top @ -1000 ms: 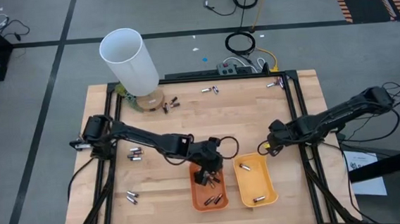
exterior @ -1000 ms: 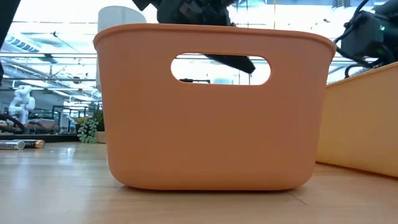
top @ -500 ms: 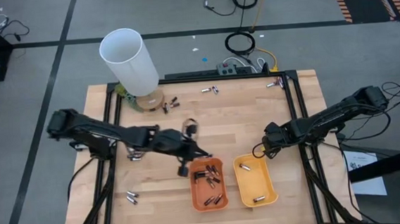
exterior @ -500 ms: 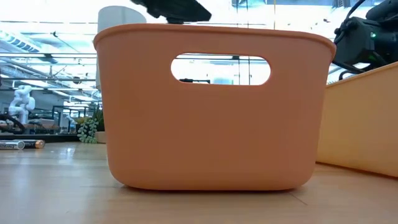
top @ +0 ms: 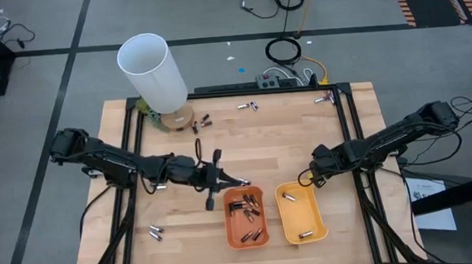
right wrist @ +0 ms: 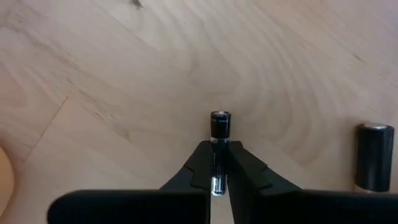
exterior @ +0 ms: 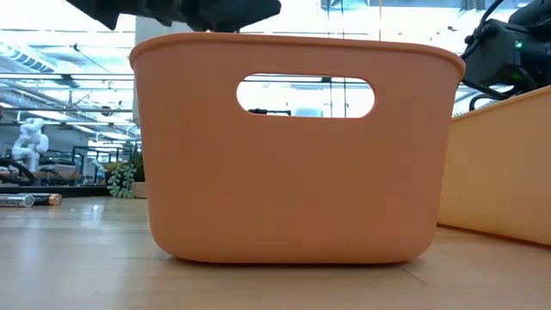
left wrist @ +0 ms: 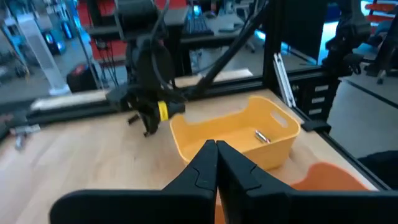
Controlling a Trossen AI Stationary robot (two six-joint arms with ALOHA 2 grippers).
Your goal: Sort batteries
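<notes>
My right gripper (top: 313, 177) points down at the table just beyond the yellow tray (top: 310, 195) and is shut on a small dark battery (right wrist: 220, 124). A second dark battery (right wrist: 374, 155) lies close beside it. My left gripper (left wrist: 216, 148) is shut and empty; it hovers nearly level just left of the orange tray (top: 264, 230) and points toward the yellow tray (left wrist: 186, 146). The orange tray holds several batteries (top: 246, 217). The yellow tray holds two batteries (top: 289, 197). My right gripper pinches the battery between its two fingertips, on the long sides (right wrist: 217, 144) near one end. The fingers come from above, pointing down, across the battery. The other end (right wrist: 220, 118) sticks out past the fingertips. Whether the battery is clear of the wood, I cannot tell.
A tall white tube (top: 153, 71) stands at the far left. Loose batteries lie by its base (top: 200, 123), at the far edge (top: 247, 106) (top: 325, 98) and on the left (top: 158, 183) (top: 155, 232). The orange tray (exterior: 293, 146) fills the low view.
My left gripper has risen out of the orange tray and drawn back toward the table's left edge. It has tipped from pointing down to nearly level, staying shut.
</notes>
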